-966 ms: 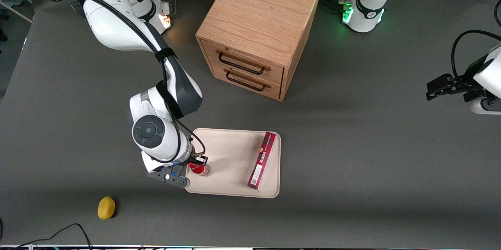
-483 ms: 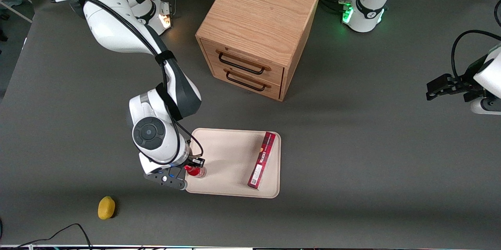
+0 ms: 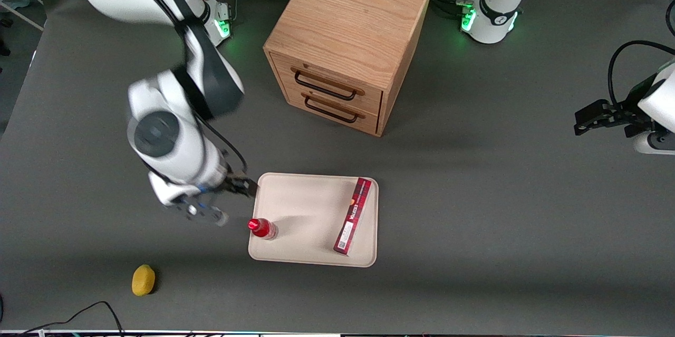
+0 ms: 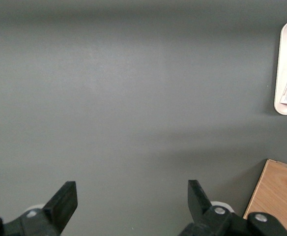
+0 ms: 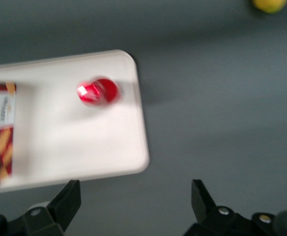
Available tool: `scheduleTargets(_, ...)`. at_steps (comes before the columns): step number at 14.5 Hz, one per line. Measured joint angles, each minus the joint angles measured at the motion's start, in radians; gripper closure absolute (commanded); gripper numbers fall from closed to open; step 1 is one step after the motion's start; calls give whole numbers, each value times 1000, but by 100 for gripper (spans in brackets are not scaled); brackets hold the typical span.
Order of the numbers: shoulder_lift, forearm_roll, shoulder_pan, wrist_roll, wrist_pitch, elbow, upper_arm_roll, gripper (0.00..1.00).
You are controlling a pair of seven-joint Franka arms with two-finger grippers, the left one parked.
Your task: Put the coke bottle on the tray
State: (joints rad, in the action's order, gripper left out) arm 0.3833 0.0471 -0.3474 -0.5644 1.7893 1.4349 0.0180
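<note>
The coke bottle point(image 3: 262, 228) stands upright on the cream tray point(image 3: 308, 205), in the tray's near corner toward the working arm's end. Nothing holds it. My right gripper point(image 3: 232, 201) is open and empty, raised above the table just off that end of the tray, a little farther from the front camera than the bottle. In the right wrist view the bottle's red cap point(image 5: 97, 92) shows from above on the tray point(image 5: 79, 147), well apart from the open gripper point(image 5: 136, 192), which hangs over bare table beside the tray's rim.
A long dark-red box point(image 3: 353, 215) lies on the tray's end toward the parked arm. An oak two-drawer cabinet point(image 3: 348, 36) stands farther from the camera. A yellow lemon-like object point(image 3: 143, 279) lies near the table's front edge, toward the working arm's end.
The gripper has let go of the bottle, opened, and risen away from it, off the tray toward the working arm's end. The bottle stays upright on the tray.
</note>
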Motion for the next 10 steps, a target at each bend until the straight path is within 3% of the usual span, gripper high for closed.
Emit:
scheduleTargets(5,-495,-13,113,284,-228,348,-14,0)
scheduleTargets(8,-643,-29,147,398,-308,382,-73,0)
scheduleTargets(10,-663,-33,148,410,-308,377,-83,0)
